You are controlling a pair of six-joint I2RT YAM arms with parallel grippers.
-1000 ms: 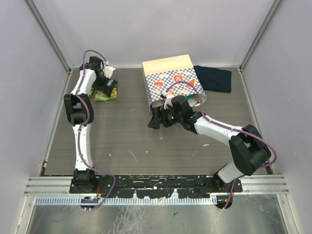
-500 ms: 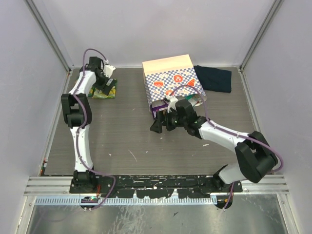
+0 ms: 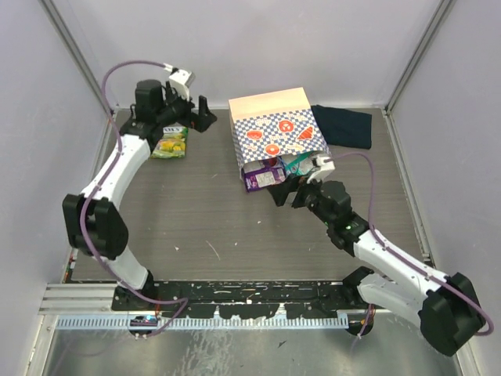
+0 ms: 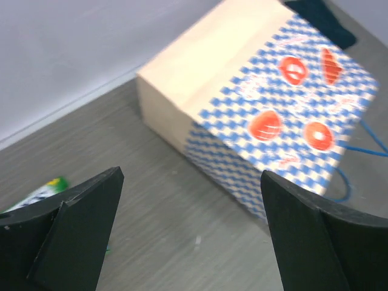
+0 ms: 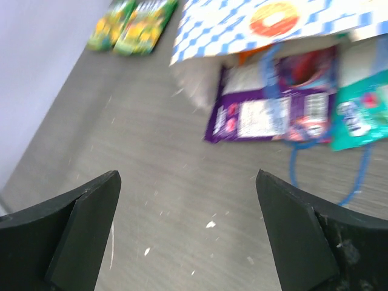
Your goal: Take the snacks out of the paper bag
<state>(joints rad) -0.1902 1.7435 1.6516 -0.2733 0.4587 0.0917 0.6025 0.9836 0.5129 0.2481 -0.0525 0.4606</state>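
Paper bag [image 3: 274,129] lies flat at the back of the desk [image 3: 203,219] in the overhead view. A purple pouch [image 3: 264,175] and a teal pouch [image 3: 301,163] poke from its mouth, and green-yellow pouches [image 3: 171,142] lie well to its left. The left arm reaches far back, with the left tool [image 3: 200,117] between those pouches and the bag. The right arm stretches forward, the right tool [image 3: 288,193] just beside the purple pouch. Left wrist: fingers [image 4: 73,236] spread wide, facing the bag. Right wrist: fingers [image 5: 79,224] spread wide, short of the purple pouch.

I have the paper bag [image 3: 274,129] ahead of my left claw [image 3: 205,116], and two pouches [image 3: 264,176] at its mouth just ahead of my right claw [image 3: 283,196].
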